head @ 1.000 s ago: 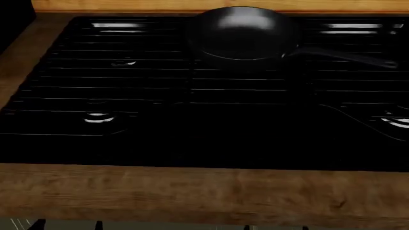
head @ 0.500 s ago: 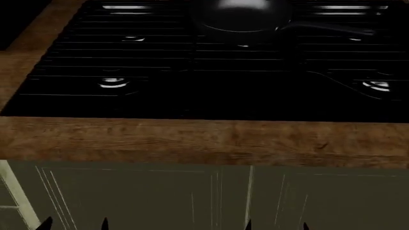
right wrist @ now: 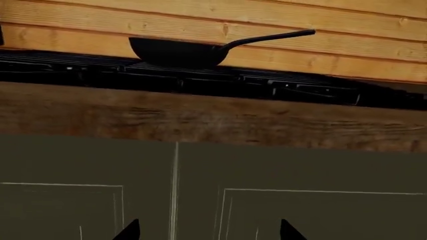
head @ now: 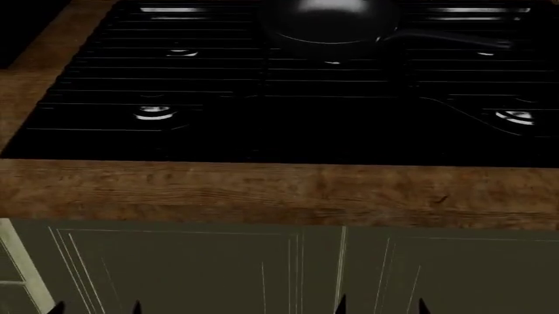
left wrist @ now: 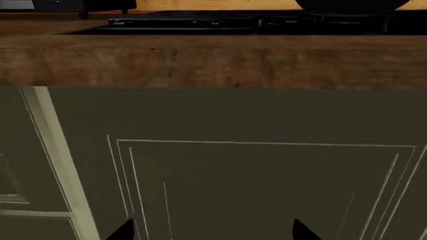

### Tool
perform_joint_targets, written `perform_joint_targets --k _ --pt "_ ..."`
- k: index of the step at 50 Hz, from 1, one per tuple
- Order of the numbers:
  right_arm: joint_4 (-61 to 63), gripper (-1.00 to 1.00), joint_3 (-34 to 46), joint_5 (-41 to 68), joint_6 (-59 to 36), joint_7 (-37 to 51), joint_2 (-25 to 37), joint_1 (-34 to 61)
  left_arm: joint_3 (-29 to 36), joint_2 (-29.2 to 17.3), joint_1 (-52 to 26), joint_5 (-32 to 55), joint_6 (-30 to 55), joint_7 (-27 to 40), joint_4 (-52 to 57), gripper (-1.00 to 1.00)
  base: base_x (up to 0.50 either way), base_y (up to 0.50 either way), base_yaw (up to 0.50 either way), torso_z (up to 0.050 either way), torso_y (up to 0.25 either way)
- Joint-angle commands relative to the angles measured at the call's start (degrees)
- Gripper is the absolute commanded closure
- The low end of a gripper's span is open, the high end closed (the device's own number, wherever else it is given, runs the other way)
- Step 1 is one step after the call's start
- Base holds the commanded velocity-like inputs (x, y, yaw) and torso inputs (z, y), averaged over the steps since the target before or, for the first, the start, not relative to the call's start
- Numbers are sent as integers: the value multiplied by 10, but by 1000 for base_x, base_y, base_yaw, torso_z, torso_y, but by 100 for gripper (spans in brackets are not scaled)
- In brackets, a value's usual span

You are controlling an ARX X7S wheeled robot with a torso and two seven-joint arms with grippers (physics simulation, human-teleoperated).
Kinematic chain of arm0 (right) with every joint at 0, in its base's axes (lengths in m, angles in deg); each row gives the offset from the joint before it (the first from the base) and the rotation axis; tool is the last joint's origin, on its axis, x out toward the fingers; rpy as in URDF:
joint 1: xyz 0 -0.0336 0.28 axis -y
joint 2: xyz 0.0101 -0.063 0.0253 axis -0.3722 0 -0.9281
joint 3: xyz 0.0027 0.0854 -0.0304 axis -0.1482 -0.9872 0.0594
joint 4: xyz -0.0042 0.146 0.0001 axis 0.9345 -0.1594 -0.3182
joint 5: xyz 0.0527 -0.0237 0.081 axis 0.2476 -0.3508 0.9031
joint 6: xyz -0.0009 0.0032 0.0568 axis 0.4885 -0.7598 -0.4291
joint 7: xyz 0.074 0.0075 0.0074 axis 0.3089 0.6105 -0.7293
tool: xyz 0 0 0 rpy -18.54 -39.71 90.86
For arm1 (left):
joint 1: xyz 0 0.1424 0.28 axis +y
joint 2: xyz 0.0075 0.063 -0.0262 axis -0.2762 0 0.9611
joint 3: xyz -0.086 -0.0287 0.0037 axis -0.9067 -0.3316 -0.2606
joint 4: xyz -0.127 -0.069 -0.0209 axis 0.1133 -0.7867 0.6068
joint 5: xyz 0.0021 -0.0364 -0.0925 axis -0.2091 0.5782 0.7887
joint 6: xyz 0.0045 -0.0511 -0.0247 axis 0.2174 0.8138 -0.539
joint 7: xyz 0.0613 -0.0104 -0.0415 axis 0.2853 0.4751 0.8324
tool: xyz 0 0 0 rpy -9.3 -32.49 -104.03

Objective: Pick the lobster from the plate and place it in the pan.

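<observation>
The black pan sits on the stove's back middle burner, its long handle pointing right. It also shows in the right wrist view as the pan above the counter edge, and only its underside shows in the left wrist view. The lobster and the plate are out of view. My left gripper and right gripper hang low in front of the cabinet doors, well below the counter. Only their dark tips show. Both are open and empty, seen as left gripper and right gripper.
A black gas stove with grates fills the wooden counter. Olive cabinet doors stand below the counter edge. A wooden plank wall runs behind the stove. A dark object stands on the counter to the stove's left.
The head view dropped: the stove slid up the frame and the cabinet fronts came into sight. Over the last half second almost nothing moved.
</observation>
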Motion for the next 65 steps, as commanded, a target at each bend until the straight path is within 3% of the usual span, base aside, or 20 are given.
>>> perform_joint_targets --k 1,23,45,65 --pt "101 -100 1 5 -72 -1 2 -19 -13 -4 10 15 30 5 52 -100 0 0 0 0 0" --pt "375 -100 -7 3 -306 -1 43 -1 -53 -60 -54 92 379 51 343 -100 0 0 0 0 0" --pt "495 -100 -12 33 -487 -17 62 92 -78 -73 -94 140 512 71 472 -100 0 0 0 0 0" --pt "541 -100 -8 38 -543 -8 65 130 -99 -75 -114 169 559 77 508 -100 0 0 0 0 0"
